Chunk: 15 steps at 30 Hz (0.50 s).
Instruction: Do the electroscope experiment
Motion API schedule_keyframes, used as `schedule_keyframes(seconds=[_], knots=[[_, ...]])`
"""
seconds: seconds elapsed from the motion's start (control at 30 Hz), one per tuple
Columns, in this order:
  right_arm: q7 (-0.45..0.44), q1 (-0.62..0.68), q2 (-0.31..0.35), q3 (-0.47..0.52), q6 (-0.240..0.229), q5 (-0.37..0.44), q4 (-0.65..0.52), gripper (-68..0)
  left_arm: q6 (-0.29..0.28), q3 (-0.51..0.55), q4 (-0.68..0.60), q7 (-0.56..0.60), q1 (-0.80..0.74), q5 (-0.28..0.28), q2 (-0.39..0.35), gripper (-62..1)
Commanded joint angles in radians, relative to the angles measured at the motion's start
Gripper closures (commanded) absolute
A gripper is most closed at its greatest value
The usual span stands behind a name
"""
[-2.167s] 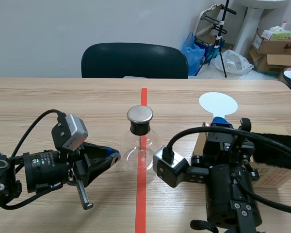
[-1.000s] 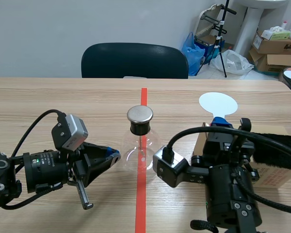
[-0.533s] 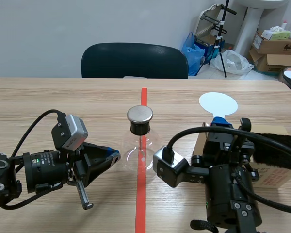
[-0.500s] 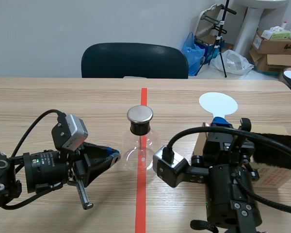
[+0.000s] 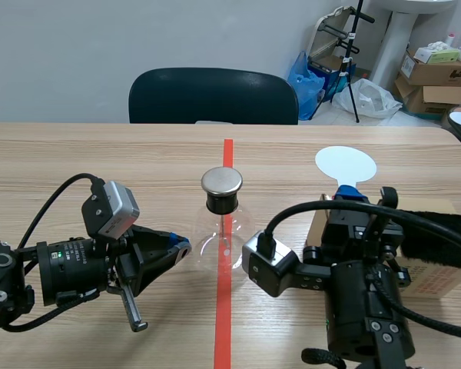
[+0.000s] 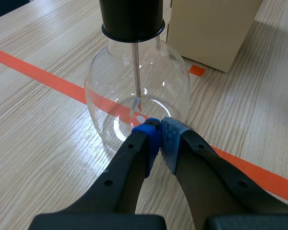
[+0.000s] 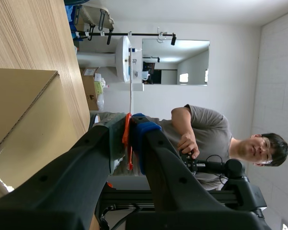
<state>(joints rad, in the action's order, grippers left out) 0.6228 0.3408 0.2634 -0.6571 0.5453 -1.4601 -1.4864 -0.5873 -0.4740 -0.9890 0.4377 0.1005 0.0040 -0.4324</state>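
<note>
Dark chair [image 5: 213, 94] behind the table [image 5: 100, 154]; cardboard boxes [image 5: 434, 73] beyond

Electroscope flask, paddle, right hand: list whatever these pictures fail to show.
- Leaves inside the flask: left wrist view, too small and lost in glare; apart or together, cannot tell.
- Metal cap: cut off by the left wrist view's edge.
- Right hand: in the scene view, mostly hidden behind its own arm.
- Paddle: edge-on in the right wrist view; its face is unseen there.
</note>
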Motion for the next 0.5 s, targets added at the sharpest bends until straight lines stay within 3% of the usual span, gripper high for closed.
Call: schedule_keyframes(seconds=[0.0,0.33,0.47], knots=[[0.006,-0.022,0.010,-0.003,0.014,-0.001,-0.024,-1.0,-0.001,0.003,-0.016,0.011,0.011,-0.010,0.002,-3.0],[0.005,-0.022,0.010,-0.003,0.014,-0.001,-0.024,-1.0,-0.001,0.003,-0.016,0.011,0.011,-0.010,0.002,-3.0],[-0.054,-0.022,0.010,-0.003,0.014,-0.001,-0.024,-1.0,-0.001,0.003,-0.016,0.011,0.011,-0.010,0.002,-3.0]])
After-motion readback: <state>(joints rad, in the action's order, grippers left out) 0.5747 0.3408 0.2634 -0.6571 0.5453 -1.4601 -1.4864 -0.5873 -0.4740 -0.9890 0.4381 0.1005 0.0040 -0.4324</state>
